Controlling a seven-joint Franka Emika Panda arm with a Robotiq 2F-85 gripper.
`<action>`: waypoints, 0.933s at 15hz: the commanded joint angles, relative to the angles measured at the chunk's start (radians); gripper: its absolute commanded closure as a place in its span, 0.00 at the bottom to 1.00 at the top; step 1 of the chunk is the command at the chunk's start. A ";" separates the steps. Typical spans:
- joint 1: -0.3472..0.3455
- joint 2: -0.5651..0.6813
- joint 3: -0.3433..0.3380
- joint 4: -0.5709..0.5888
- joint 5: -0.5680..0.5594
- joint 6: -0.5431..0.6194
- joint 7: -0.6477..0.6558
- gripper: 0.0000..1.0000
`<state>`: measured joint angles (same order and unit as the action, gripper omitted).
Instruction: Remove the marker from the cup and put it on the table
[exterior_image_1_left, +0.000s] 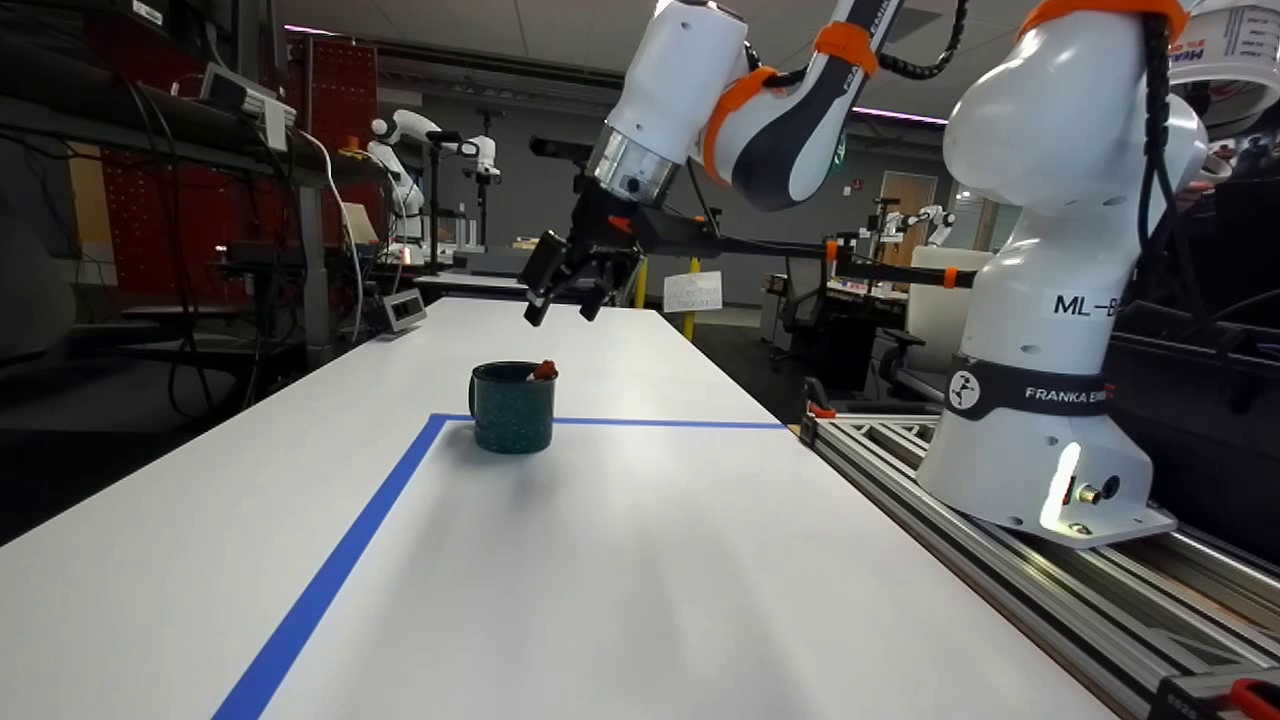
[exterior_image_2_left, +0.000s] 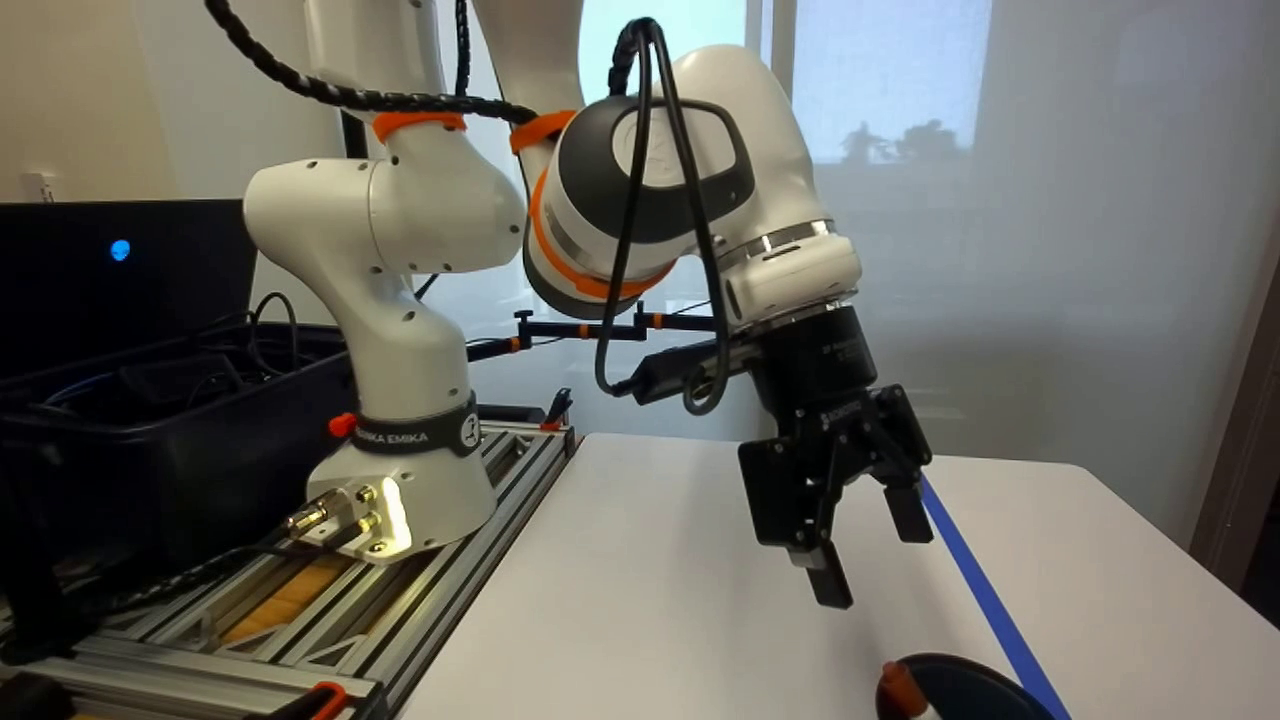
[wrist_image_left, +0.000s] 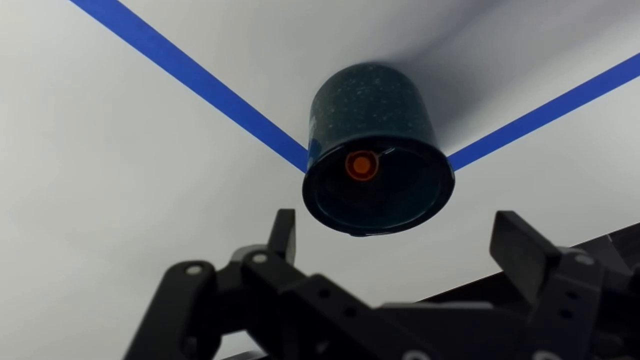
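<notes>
In an exterior view, a white table (exterior_image_1_left: 640, 580) fills most of the lower half of the frame, and a dark green speckled cup (exterior_image_1_left: 512, 415) stands upright on it, left of centre. We find the marker (exterior_image_1_left: 544, 371) inside the cup, only its rust-orange end showing, a little above the right of the rim. In an exterior view the gripper (exterior_image_2_left: 872, 565) hangs tilted in the right half, above the cup, touching nothing. In the wrist view its two fingers (wrist_image_left: 520, 255) stand wide apart, holding nothing, at lower left and lower right; the marker's end is an orange disc higher up, slightly left of their midline.

We judge the step in hand to be lining up for the grasp. To do it well, we would shift toward the upper left of the wrist frame until the disc sits between the fingertips. We also want a narrower spread before the descent: this wide, the fingers could straddle the cup or knock it. So little of the marker shows that one fingertip probably has to dip inside; with the other outside the wall, we risk pinching rim and marker together. Then come a light squeeze, a lift until the hidden end clears, and a low release beside the blue tape (exterior_image_1_left: 350, 550).
</notes>
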<state>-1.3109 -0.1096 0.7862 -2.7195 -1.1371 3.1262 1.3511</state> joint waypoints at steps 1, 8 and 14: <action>-0.014 0.034 0.002 0.021 -0.008 -0.016 0.014 0.00; -0.030 0.089 -0.007 0.051 -0.026 -0.038 0.018 0.00; -0.030 0.161 -0.019 0.083 -0.042 -0.073 0.024 0.00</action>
<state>-1.3350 -0.0019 0.7724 -2.6717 -1.1388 3.0817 1.3511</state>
